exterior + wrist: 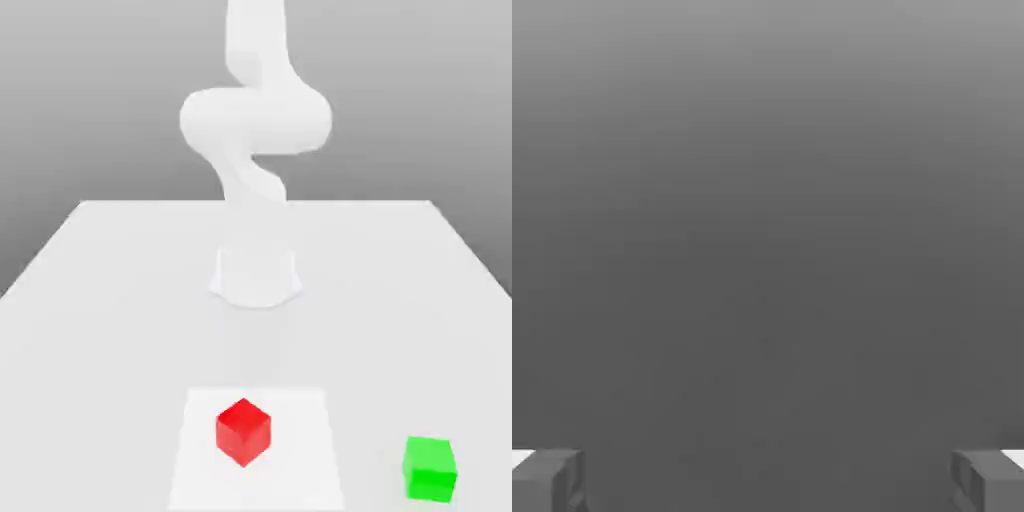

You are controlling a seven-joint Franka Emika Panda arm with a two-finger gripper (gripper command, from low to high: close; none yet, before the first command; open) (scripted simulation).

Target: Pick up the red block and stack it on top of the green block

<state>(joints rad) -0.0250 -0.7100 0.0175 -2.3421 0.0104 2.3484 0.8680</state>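
Observation:
The red block (243,431) is a small cube resting on a paler square patch (200,470) of the white table, near the front edge. The green block (430,468) sits on the table to the exterior view's right of it, a good gap apart. In the hand view my gripper (768,482) is open: its two grey fingertips (547,480) stand far apart with nothing between them, against plain grey background. Neither block is near the fingers in that view.
The white arm (255,120) rises from its round base (256,277) at the middle of the table (100,300) and runs up past the top of the exterior view. The table's far edge lies behind the base.

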